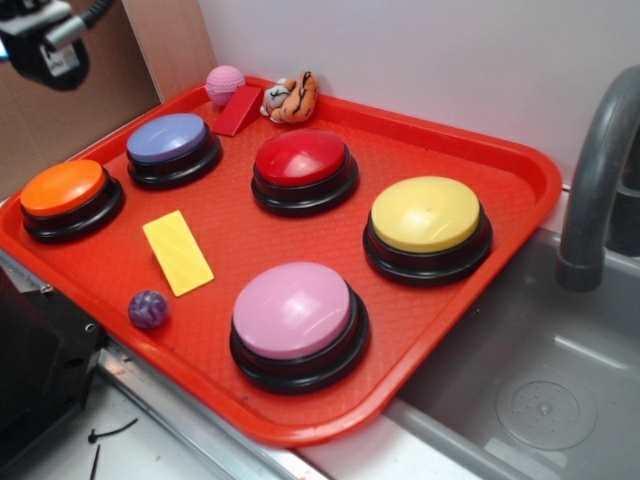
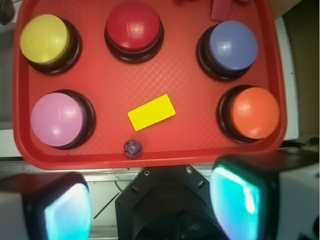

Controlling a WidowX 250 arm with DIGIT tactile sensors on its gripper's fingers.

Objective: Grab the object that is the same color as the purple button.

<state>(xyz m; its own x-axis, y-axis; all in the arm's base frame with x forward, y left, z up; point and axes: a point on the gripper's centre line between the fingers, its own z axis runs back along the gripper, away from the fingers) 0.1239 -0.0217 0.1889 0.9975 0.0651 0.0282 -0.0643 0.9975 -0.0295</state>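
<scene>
Currently gripper (image 2: 150, 205) is hovering wide open, off-tray. Risk: small purple ball (image 2: 133, 148) sitting by tray (image 2: 150, 159) rim, rolling away if 1 finger clips it.

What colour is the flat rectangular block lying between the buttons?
Yellow: the flat rectangular block shows best in the wrist view.

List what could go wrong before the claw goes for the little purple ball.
1. The purple ball is round and tiny, lying near the tray's near rim; a nudge could roll it away.
2. The yellow tile lies close by; a finger could land on it.
3. The pink ball could be mistaken for it.
</scene>
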